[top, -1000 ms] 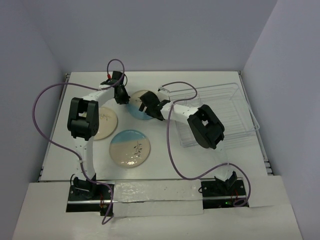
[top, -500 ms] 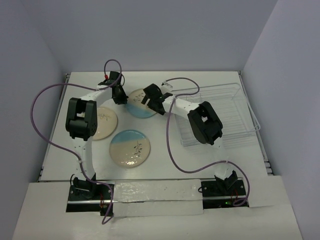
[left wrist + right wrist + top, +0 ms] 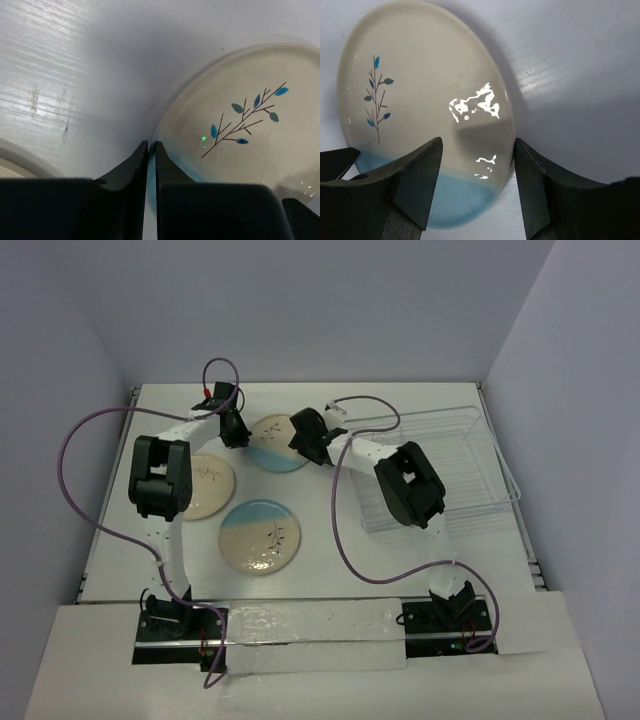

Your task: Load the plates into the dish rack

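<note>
The far plate, half light-blue and half cream with a sprig, sits between both grippers. My left gripper is shut on its left rim; the left wrist view shows the fingertips pinching the blue edge of that plate. In the right wrist view the plate looks tilted up. My right gripper is open, one finger over the plate, the other outside its right rim. It also shows in the top view. The cream plate and the second blue-cream plate lie flat. The dish rack stands at the right.
The left arm's purple cable loops over the table's left side. The right arm's cable runs in front of the rack. Walls close in at the back and both sides. The cream plate's rim shows near my left fingers.
My right gripper has moved back, closer onto the far plate's right rim. The left gripper and the plate have shifted slightly left and back.
</note>
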`<control>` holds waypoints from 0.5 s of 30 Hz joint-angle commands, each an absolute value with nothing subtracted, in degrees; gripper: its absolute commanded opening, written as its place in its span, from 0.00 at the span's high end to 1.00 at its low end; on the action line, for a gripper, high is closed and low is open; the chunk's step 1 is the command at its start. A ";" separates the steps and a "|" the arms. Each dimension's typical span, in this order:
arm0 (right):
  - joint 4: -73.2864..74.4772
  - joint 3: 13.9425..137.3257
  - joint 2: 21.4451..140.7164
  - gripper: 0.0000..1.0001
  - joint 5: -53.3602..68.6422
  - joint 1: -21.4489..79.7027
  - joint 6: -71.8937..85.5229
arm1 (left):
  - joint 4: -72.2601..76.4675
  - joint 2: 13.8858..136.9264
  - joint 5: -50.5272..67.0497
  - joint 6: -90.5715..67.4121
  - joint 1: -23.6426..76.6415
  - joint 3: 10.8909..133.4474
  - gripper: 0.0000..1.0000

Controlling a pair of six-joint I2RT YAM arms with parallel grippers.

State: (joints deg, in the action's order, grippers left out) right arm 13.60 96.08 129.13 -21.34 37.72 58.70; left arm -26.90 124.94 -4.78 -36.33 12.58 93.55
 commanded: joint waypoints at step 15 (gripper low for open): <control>-19.33 95.34 121.27 0.40 -11.62 37.75 59.72 | -30.68 125.73 -0.44 -35.47 12.97 87.54 1.00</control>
